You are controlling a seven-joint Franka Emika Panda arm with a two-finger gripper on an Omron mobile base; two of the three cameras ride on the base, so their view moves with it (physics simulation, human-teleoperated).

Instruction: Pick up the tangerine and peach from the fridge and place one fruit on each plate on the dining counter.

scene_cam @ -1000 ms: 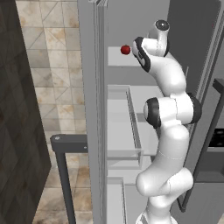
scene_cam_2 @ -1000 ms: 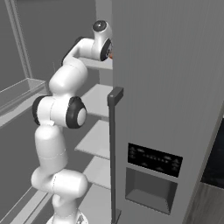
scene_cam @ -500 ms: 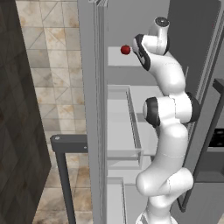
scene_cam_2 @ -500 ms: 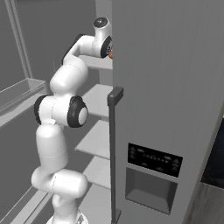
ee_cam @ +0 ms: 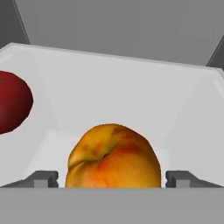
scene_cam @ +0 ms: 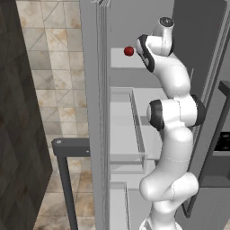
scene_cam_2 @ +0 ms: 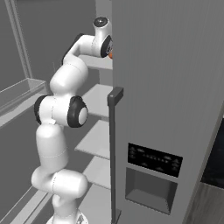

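The fridge point(scene_cam: 148, 112) was shown open, with the white arm point(scene_cam: 173, 134) extended up to its top shelf point(ee_cam: 122, 96). Compared with the earliest frames, the arm's wrist and hand were found slightly higher, and both base views otherwise essentially unchanged; no shift of the fridge or its shelves was detected.

In the hand view, the peach point(ee_cam: 114, 157) was seen resting on the top shelf, directly between the two fingertips point(ee_cam: 43, 178) of the gripper point(ee_cam: 114, 180). The jaws were spread wide, one on each side of the peach; whether they touched it could not be determined. In the right base view, a sliver of the peach point(scene_cam_2: 111, 54) was visible at the fridge wall edge.

A dark red ball point(ee_cam: 13, 107) lay on the same shelf, apart from the peach, and was also visible in the left base view point(scene_cam: 129, 51).
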